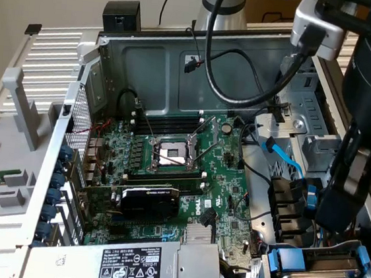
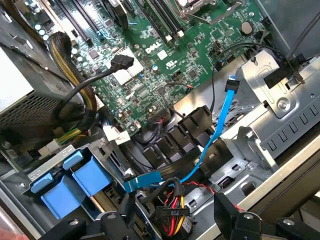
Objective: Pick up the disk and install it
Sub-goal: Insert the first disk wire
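Blue plastic is framing the disk (image 1: 321,265), which is lying in the drive bay at the computer case's (image 1: 180,65) near corner on the exterior view's right. We are hovering our gripper (image 2: 167,222) just above it, jaws standing wide apart, gripping nothing.

Motherboard (image 2: 150,50) — white "DELL" logo printed on the green board. Black power connector (image 2: 167,214) — marked "P10". Power supply label (image 1: 133,269) carries certification symbols; its print is illegible.

Bright even light; soft shadows inside case (image 1: 153,62); pincer (image 2: 170,227) dark, blurred.
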Robot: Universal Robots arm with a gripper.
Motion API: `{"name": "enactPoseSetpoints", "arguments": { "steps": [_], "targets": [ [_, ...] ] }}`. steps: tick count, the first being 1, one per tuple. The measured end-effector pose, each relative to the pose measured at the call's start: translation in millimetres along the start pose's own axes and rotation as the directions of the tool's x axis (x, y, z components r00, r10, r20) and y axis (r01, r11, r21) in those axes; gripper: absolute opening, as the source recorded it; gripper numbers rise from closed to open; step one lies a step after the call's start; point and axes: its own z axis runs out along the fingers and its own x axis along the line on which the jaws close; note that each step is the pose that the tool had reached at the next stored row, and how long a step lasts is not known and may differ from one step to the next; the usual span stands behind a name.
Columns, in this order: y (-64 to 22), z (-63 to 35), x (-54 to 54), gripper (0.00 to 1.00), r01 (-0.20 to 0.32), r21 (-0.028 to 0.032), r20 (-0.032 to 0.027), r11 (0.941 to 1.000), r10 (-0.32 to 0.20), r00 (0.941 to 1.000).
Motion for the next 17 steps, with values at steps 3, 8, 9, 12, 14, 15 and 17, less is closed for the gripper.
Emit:
{"name": "enactPoseSetpoints", "arguments": {
  "steps": [3, 8, 9, 12, 14, 15, 17],
  "targets": [
    [-0.7, 0.8, -0.6, 0.73, -0.009, -0.0025, -0.0035, 1.0000, 0.009, 1.0000],
    [-2.5, 2.5, -1.8, 0.63, -0.019, -0.0098, -0.0106, 0.9998, 0.019, 0.9998],
    [-2.7, 2.9, -1.9, 0.63, -0.021, -0.0119, -0.0125, 0.9997, 0.021, 0.9997],
    [-2.8, 4.0, -1.9, 0.63, -0.032, -0.0207, -0.0211, 0.9993, 0.032, 0.9993],
    [-3.0, 4.3, -2.6, 0.63, -0.037, -0.0250, -0.0250, 0.9990, 0.036, 0.9990],
    [-3.5, 4.4, -3.5, 0.63, -0.037, -0.0256, -0.0258, 0.9990, 0.036, 0.9990],
    [-4.9, 4.6, -5.3, 0.63, -0.038, -0.0259, -0.0275, 0.9989, 0.037, 0.9989]
  ]
}}
